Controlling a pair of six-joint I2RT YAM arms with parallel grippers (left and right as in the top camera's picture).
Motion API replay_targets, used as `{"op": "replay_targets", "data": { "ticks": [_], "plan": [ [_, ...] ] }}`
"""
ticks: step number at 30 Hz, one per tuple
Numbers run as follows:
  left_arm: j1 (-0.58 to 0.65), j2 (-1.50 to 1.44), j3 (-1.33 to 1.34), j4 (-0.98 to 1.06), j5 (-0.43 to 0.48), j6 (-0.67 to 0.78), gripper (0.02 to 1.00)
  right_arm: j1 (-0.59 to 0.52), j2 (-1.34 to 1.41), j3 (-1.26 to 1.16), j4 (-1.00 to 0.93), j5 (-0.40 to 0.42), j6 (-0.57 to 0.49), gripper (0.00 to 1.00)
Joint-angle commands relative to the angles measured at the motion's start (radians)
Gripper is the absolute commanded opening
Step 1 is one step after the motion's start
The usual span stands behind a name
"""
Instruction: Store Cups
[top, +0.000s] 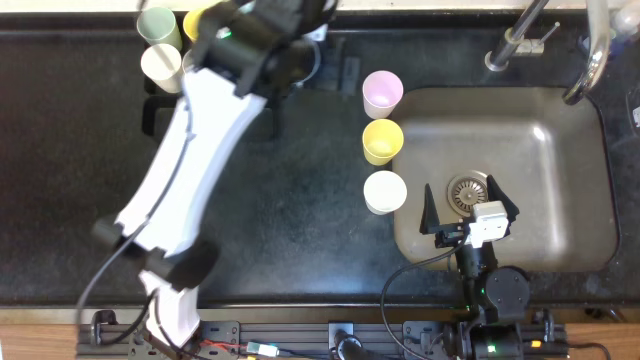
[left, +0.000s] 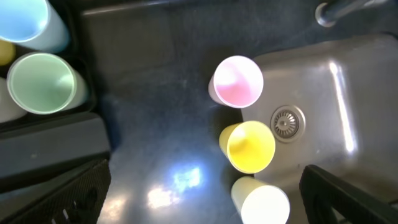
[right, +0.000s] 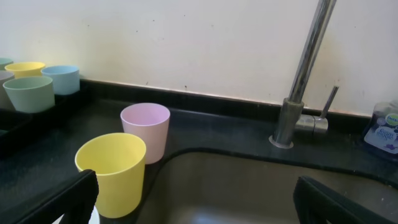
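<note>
Three cups stand in a row on the dark counter beside the sink: a pink cup (top: 382, 92) (left: 236, 82) (right: 145, 127), a yellow cup (top: 382, 140) (left: 250, 146) (right: 112, 171) and a white cup (top: 385, 190) (left: 264, 202). On the black rack (left: 56, 140) at the back left stand a green cup (top: 158, 25) (left: 42, 83) (right: 28, 92), a blue cup (left: 28, 25) (right: 61, 78), another yellow cup (top: 200, 20) (right: 25, 67) and another white cup (top: 162, 62). My left gripper (left: 205, 205) hangs open and empty high over the counter between rack and row. My right gripper (top: 467, 200) (right: 199, 205) is open over the sink, facing the pink and yellow cups.
The steel sink (top: 560, 150) fills the right side, its drain (top: 466, 190) under my right gripper. A faucet (top: 515, 40) (right: 305, 74) rises behind the sink, with a soap bottle (right: 382, 130) to its right. A wall closes off the back of the counter.
</note>
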Motion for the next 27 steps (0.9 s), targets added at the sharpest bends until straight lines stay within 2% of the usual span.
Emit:
{"op": "replay_targets", "data": {
  "ticks": [1,11,27],
  "plan": [
    [-0.026,0.159,0.208,-0.071,-0.044,-0.134,0.998,-0.006,-0.008,-0.013,0.005,-0.004,-0.003,0.998],
    [-0.034,0.374,0.278,-0.053,-0.055,-0.264,1.000,-0.006,-0.008,-0.013,0.005,-0.004,-0.003,0.996],
    [-0.038,0.537,0.278,0.073,-0.051,-0.267,1.000,-0.006,-0.008,-0.013,0.005,-0.004,-0.003,0.998]
  ]
}}
